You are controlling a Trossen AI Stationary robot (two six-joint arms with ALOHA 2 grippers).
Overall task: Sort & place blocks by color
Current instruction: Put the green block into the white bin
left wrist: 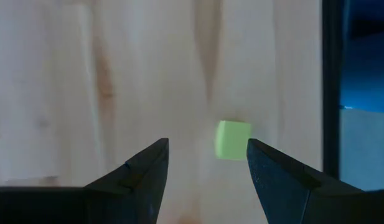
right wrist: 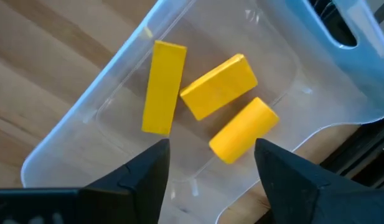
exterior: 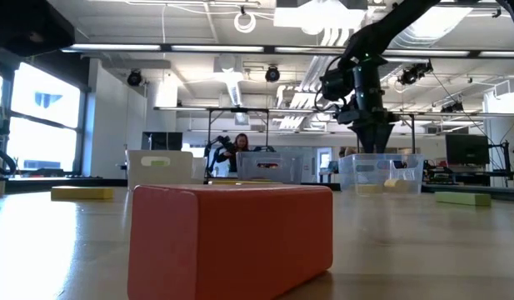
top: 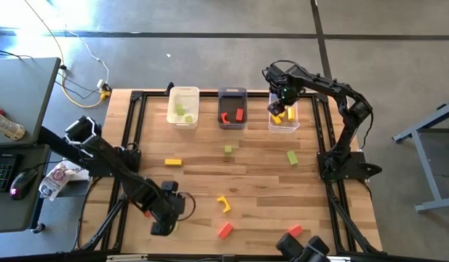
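The left pincer (top: pixel 164 218) hangs low over the near left part of the worktop (top: pixel 202 191), its fingers (left wrist: pixel 142 177) spread and gripping nothing; a green cube (left wrist: pixel 232 139) lies on the wood just ahead of them, closer to one finger than the other. Along the near edge lie two red blocks, one (top: pixel 225 230) near the middle and one (top: pixel 295 230) further right; in the low view a red block (exterior: pixel 232 240) fills the foreground. A yellow angled piece (top: pixel 223 204) sits just beyond the middle red block. Further in, a yellow bar (top: pixel 172 161) lies on the left, a green cube (top: pixel 228 150) near the centre and a green bar (top: pixel 292 157) on the right.

Three bins stand in a row at the far edge. The white bin (top: pixel 183 107) on the left holds green blocks (top: pixel 182 111). The grey bin (top: pixel 232 108) in the middle holds red blocks (top: pixel 233 115). The clear bin (top: pixel 284 116) on the right holds three yellow blocks (right wrist: pixel 218 86), lying loose on its floor. The right pincer (top: pixel 277 108) hovers over that clear bin, its fingers (right wrist: pixel 145 174) spread apart and empty, with the yellow blocks below and between them.

Beyond the worktop, in the low view, a person (exterior: pixel 239 148) sits in the room behind.
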